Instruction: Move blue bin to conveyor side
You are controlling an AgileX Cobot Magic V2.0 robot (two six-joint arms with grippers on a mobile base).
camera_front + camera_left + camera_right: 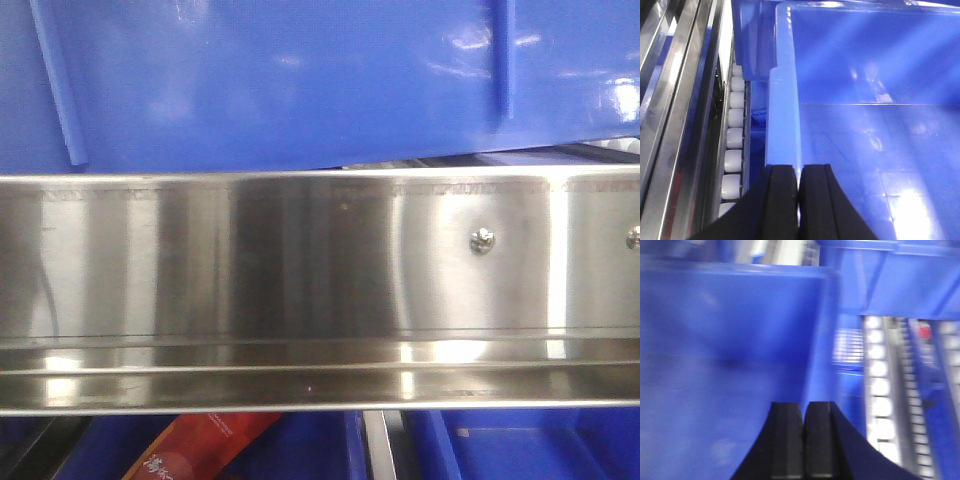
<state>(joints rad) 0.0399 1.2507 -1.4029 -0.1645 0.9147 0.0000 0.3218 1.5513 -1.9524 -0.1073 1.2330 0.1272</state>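
- Since both arms hold the blue bin at once, they should travel at the same pace and height, so that it neither twists nor tips.
- The left gripper has its jaws closed on the rim of one side wall. The right gripper seems to pinch the opposite wall the same way, though that view is blurred.
- The bin is just behind and above the steel rail, with white rollers beside it. The black belt shows in no view, so the way left cannot be judged.
- Such a thin pinch on glossy plastic may slip.
- Below the rail lie other blue bins and a red packet. The rail itself would block a low pass.
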